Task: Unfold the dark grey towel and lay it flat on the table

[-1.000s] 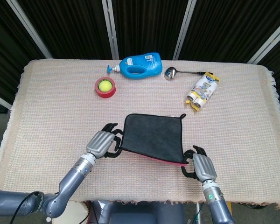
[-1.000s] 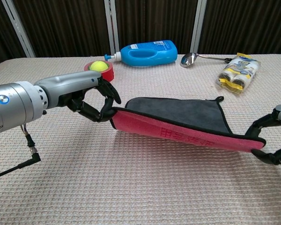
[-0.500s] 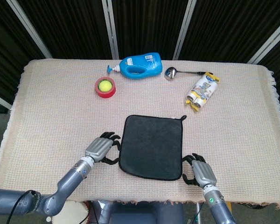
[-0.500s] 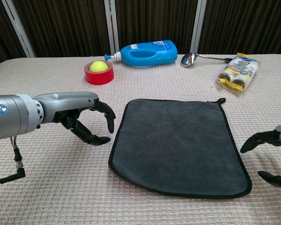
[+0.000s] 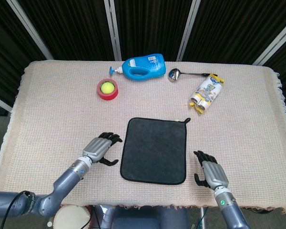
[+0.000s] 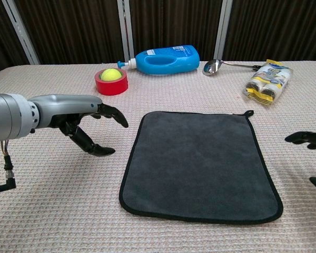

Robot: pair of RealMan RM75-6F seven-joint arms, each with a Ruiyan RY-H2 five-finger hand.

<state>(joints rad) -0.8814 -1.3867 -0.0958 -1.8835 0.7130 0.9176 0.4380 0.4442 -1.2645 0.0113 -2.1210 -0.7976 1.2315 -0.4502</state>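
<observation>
The dark grey towel [image 5: 155, 150] is fully opened out and lying flat on the table, near the front edge and about centred left to right; it's a rounded-corner rectangle, longer front to back than it is wide, with a thin black stitched border all around; there's a little hanging loop at its far right corner; surface looks smooth, no folds or bumps showing; nothing is touching it.
</observation>
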